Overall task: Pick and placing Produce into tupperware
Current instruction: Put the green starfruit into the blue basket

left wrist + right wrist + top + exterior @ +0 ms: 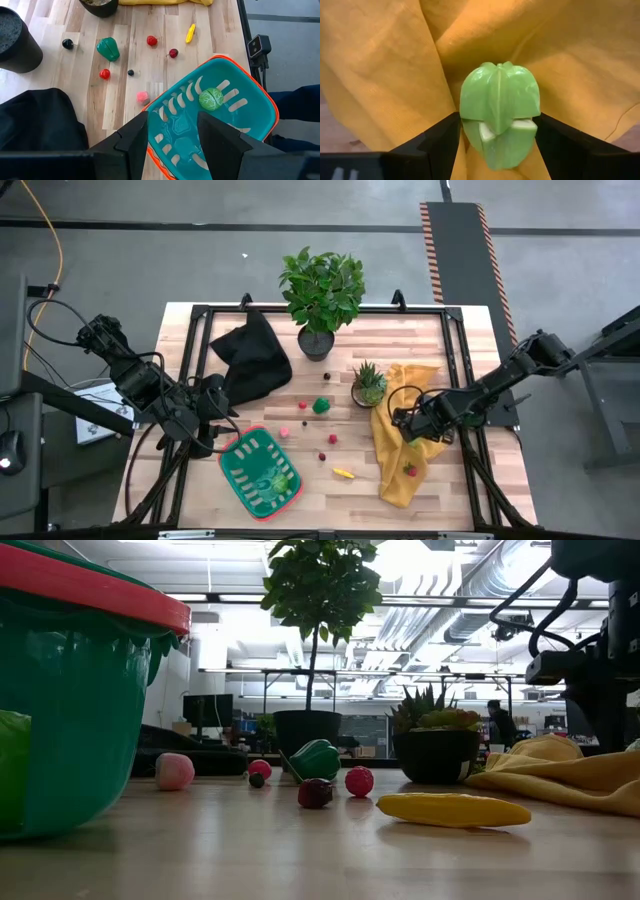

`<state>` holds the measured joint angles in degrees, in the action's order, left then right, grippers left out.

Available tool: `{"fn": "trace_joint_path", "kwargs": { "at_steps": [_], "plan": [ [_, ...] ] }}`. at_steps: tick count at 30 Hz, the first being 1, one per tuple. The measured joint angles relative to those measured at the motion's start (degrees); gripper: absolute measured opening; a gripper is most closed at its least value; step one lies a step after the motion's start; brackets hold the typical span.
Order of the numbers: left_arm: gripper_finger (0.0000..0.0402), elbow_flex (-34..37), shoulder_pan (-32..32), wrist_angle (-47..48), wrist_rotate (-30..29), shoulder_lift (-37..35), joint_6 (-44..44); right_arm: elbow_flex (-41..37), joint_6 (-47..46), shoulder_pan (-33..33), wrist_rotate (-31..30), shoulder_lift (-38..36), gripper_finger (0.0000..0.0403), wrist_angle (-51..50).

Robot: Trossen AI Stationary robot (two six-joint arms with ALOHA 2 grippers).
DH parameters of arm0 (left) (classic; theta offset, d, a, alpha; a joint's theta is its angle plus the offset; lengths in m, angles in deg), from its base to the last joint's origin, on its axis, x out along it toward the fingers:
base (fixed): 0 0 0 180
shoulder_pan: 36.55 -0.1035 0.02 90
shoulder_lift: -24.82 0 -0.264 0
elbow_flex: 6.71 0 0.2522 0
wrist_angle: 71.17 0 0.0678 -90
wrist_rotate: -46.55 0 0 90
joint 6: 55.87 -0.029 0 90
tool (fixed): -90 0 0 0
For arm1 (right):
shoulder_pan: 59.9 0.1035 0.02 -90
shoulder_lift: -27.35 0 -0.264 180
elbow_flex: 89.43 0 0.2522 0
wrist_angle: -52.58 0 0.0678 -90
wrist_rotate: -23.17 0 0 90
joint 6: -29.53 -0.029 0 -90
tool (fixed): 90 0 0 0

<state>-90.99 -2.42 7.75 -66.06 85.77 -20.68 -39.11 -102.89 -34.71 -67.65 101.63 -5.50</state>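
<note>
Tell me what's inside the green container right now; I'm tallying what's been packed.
Inside the tupperware, one round light-green leafy vegetable lies on the ribbed floor. The left hand hangs open over the near rim, and its fingers cover part of the floor, so anything there cannot be seen.

Open-plan lab or office: exposed ceiling ducts (470,585), desk monitors (206,710), hazard-striped floor mat (462,255) (concrete floor).

You can pass over the small produce between the tupperware (262,473) and yellow cloth (402,442). At twelve o'clock, two potted plants (322,295) block you.
</note>
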Motion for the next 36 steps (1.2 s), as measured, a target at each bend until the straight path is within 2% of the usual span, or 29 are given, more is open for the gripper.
{"fn": "trace_joint_path", "kwargs": {
  "at_steps": [36],
  "plan": [
    [0.0156, 0.0, 0.0, 0.15, -0.05, 0.0, 1.08, 0.0, 2.03, -0.86, 0.35, 0.0, 0.0239, -1.87]
  ]
}}
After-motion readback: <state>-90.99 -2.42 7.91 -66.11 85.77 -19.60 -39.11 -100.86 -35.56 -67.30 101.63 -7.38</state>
